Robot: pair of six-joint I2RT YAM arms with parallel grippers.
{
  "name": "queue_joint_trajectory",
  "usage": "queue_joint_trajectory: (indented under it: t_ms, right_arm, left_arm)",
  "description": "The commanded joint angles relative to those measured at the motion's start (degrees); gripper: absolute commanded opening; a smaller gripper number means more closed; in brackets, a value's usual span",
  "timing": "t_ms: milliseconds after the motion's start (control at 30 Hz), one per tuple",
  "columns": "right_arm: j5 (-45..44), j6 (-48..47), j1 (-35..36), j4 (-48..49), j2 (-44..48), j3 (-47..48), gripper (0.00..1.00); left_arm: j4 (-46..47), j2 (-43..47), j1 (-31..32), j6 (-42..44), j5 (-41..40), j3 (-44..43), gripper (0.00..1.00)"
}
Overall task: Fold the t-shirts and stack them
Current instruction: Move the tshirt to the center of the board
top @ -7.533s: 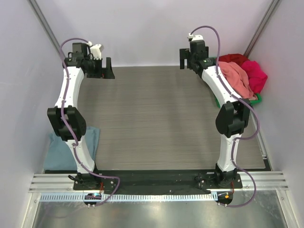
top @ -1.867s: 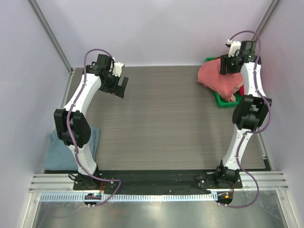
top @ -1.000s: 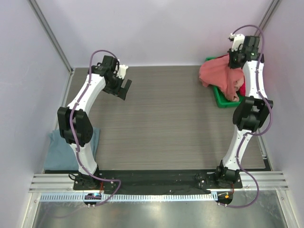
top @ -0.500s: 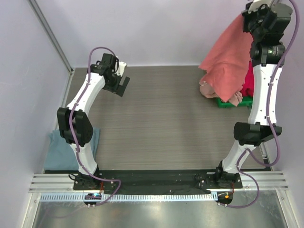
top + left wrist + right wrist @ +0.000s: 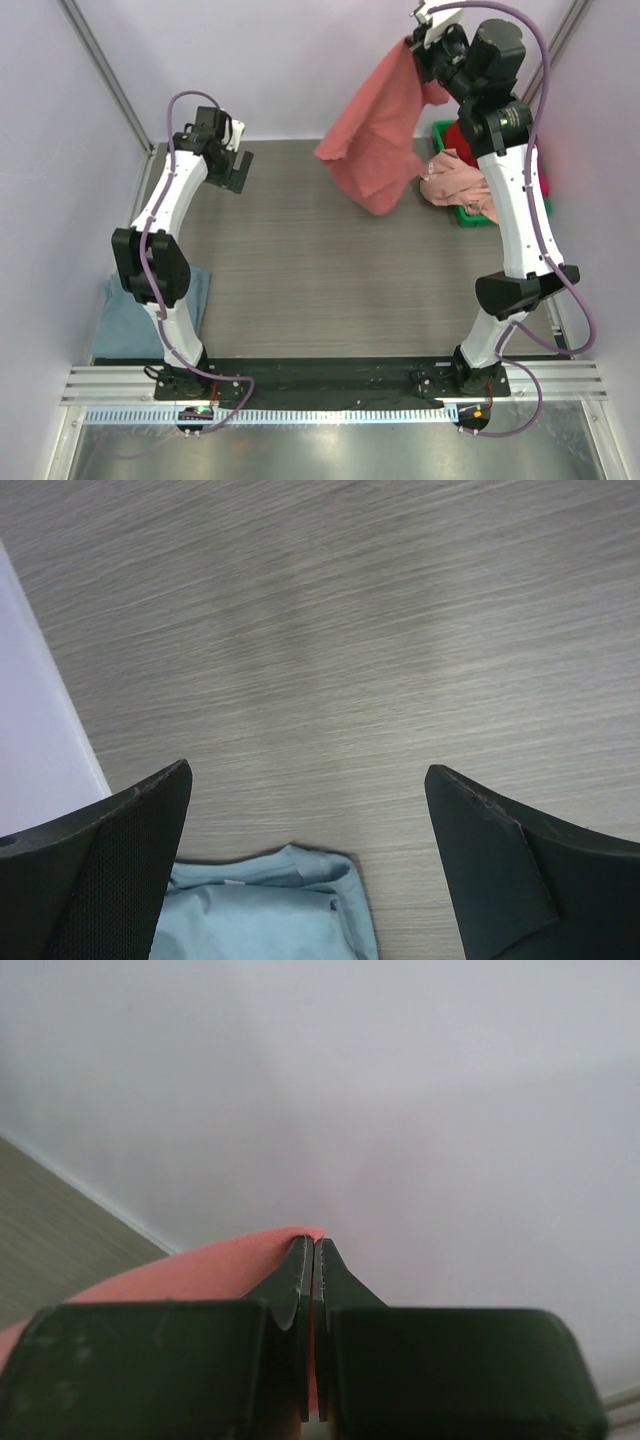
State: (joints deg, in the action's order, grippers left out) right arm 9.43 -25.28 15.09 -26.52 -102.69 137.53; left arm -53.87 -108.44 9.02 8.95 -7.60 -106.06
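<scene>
My right gripper [image 5: 418, 42] is raised high at the back and shut on a salmon-red t-shirt [image 5: 375, 135], which hangs down over the table's far middle. In the right wrist view the jaws [image 5: 314, 1250] pinch a thin edge of that red cloth [image 5: 190, 1275]. A light pink t-shirt [image 5: 455, 180] and a crimson one [image 5: 460, 138] lie in the green bin [image 5: 470, 215] at the right. A grey-blue t-shirt [image 5: 120, 320] lies folded at the near left, also seen as grey-blue cloth [image 5: 270, 910] in the left wrist view. My left gripper [image 5: 235, 170] hovers open and empty at the far left.
The wood-grain table [image 5: 330, 280] stretches between the arms. White walls enclose the back and both sides. A metal rail [image 5: 330, 385] runs along the near edge with both arm bases on it.
My right arm has risen, carrying the salmon-red t-shirt fully out of the bin and over the table. My left gripper has sunk slightly.
</scene>
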Motion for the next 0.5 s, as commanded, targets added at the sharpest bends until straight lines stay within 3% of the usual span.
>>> queue_joint_trajectory:
  t_ms: [0,167,300,333,367,467]
  right_arm:
    - [2.1,1.2,1.3,5.1,5.7,-5.9,0.01]
    - [4.9,4.2,2.0,5.0,7.7,-20.3,0.01]
    - [8.4,3.2,2.0,0.8,4.9,-25.3,0.02]
    - [9.1,2.3,2.3,-1.3,3.8,-25.2,0.05]
    - [9.9,1.6,2.4,-5.7,2.6,-24.5,0.24]
    - [7.4,1.5,2.8,-9.3,0.0,-24.7,0.46]
  left_arm:
    - [2.9,4.3,-0.9,-1.1,-2.9,0.3,1.0]
    - [3.6,6.0,-2.0,-1.1,-4.3,2.5,1.0]
    - [3.6,7.2,-2.2,-1.0,-4.4,4.2,1.0]
    - [3.6,7.4,-2.2,-0.9,-4.5,4.5,1.0]
    - [3.5,7.4,-2.2,-0.9,-4.5,4.5,1.0]
    - [3.2,7.4,-2.3,-0.7,-4.8,4.5,1.0]
